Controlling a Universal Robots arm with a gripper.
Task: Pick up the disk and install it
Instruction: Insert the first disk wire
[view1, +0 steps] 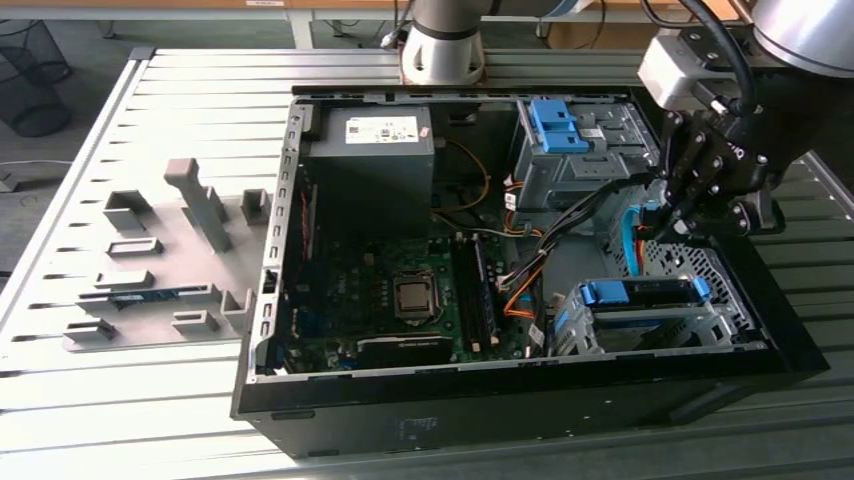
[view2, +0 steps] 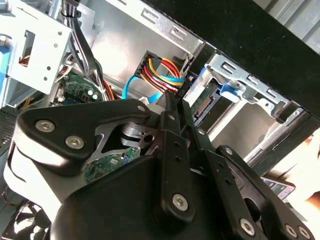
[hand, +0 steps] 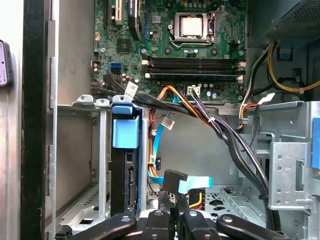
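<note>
We see the gripper (view1: 667, 222) pinching a cable connector (view2: 162, 75) just at twelve o'clock of the disk (view1: 643, 292), seated in its cage (view1: 727, 290) by the case wall (view1: 787, 330).

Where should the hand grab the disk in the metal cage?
Probably by the blue bracket at its end, coming from the open side of the case. The disk stands on edge in the cage with metal walls close along its flat sides, so that blue end looks freest. Cables run beside it, so come in straight.
</note>
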